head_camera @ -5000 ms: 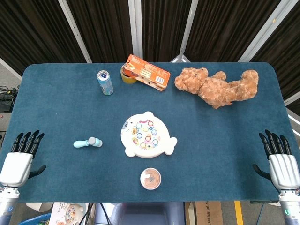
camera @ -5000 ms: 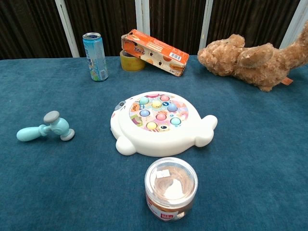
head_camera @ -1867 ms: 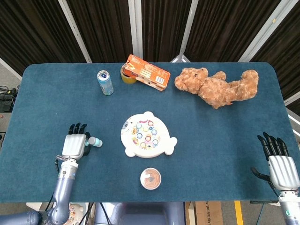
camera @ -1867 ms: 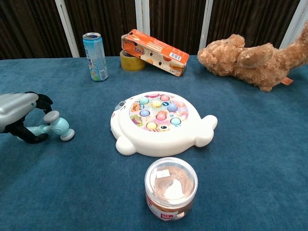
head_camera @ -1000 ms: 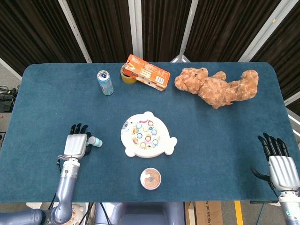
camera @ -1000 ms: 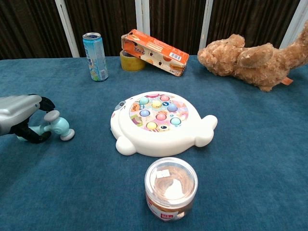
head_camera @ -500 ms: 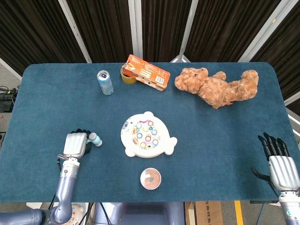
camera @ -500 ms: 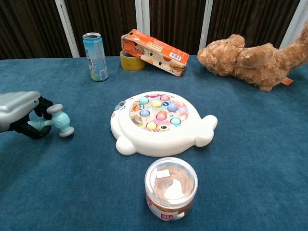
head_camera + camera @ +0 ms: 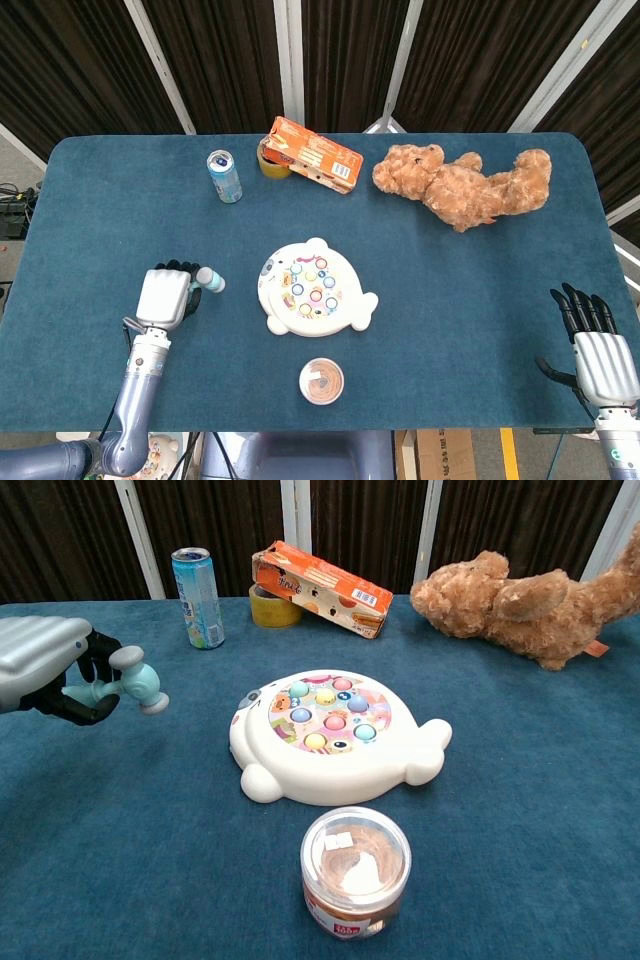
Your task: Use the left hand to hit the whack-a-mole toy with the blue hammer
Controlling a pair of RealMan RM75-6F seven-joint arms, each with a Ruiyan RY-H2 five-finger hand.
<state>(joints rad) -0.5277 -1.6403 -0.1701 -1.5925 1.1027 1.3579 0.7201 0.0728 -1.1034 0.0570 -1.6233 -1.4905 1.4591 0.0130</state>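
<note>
My left hand [image 9: 166, 296] [image 9: 45, 665] grips the handle of the blue hammer [image 9: 128, 687], lifted off the cloth, left of the toy. The hammer's head [image 9: 210, 281] points toward the whack-a-mole toy [image 9: 314, 288] [image 9: 335, 735], a white animal-shaped board with coloured buttons at the table's middle. A gap remains between hammer head and toy. My right hand [image 9: 603, 352] hovers at the near right corner, fingers spread, holding nothing.
A round jar [image 9: 321, 381] [image 9: 355, 870] stands just in front of the toy. At the back are a blue can [image 9: 224, 176] [image 9: 197, 597], an orange box [image 9: 313, 154] leaning on a tape roll [image 9: 268, 607], and a brown teddy bear [image 9: 462, 187] [image 9: 515, 592].
My left hand closed on the hammer's handle, lifted it off the table and carried it up and slightly toward the toy. The right hand stayed still.
</note>
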